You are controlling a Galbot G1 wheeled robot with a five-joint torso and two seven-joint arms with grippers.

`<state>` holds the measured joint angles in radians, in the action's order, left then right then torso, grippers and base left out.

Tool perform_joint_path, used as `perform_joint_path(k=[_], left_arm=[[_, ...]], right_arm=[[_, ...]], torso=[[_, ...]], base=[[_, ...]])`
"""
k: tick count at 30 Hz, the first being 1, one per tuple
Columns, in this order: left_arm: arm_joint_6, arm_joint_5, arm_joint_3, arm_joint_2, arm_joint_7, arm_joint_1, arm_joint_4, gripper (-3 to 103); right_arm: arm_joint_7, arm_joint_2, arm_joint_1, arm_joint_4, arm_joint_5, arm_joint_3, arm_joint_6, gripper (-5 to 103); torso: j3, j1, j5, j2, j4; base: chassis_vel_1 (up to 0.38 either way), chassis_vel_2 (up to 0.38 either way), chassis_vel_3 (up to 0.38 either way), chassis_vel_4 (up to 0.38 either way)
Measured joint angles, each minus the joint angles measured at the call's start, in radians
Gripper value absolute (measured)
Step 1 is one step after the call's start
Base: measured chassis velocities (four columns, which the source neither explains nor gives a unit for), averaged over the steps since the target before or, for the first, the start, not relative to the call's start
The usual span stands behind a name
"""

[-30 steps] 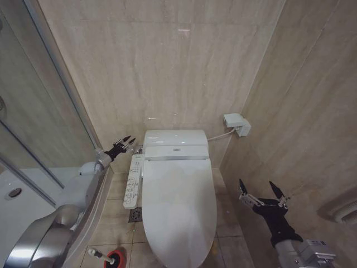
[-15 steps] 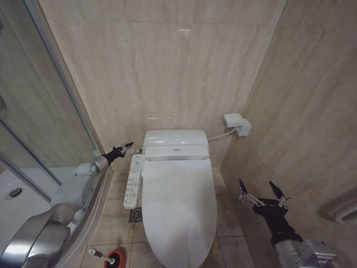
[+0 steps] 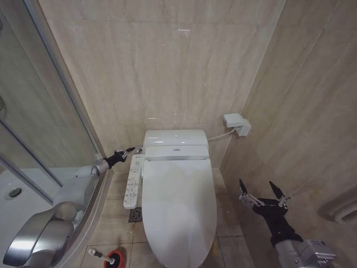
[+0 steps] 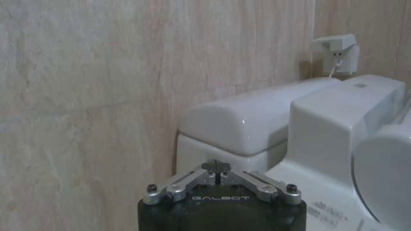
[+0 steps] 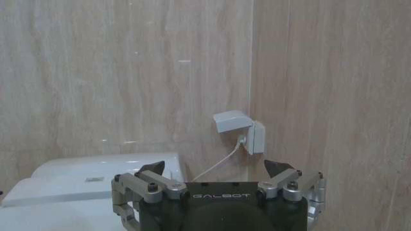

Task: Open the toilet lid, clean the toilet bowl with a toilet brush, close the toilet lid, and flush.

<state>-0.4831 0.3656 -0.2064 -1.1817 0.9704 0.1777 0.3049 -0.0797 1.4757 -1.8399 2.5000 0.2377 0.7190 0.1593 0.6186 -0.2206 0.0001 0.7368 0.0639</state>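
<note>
White gloss everywhere: the toilet lid [image 3: 179, 206] is seen shut flat over the toilet bowl [image 3: 146, 234]. "GALBOT" can be read on both wrists. The left gripper [image 3: 132, 150] is held pinched closed beside the tank [image 3: 175, 138], above the button panel [image 3: 133, 181]. The right gripper [image 3: 263, 194] is parked, fingers spread. The toilet brush [image 3: 102, 256] is propped in its red cup [image 3: 116, 258] on the floor.

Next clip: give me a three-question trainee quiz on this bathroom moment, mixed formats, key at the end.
1. True or false: the lid is down.
2. Which gripper is beside the button panel? A) left gripper B) right gripper
3. Fill in: the brush stands in its red ___ on the floor.

Key: 1 true. 2 A; its fingers are closed, while the right gripper hangs open by the right wall. 3 cup.
</note>
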Motion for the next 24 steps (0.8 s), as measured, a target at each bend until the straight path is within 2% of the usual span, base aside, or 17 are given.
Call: perform_joint_path(k=[24], left_arm=[[0.008,-0.014,-0.013,0.0,0.033,-0.003,-0.008,0]], right_arm=[[0.0,0.0,0.0,0.0,0.0,0.0,0.0,100]], torso=[[0.0,0.0,-0.0001,0.0,0.0001]], base=[[0.0,0.0,0.0,0.0]])
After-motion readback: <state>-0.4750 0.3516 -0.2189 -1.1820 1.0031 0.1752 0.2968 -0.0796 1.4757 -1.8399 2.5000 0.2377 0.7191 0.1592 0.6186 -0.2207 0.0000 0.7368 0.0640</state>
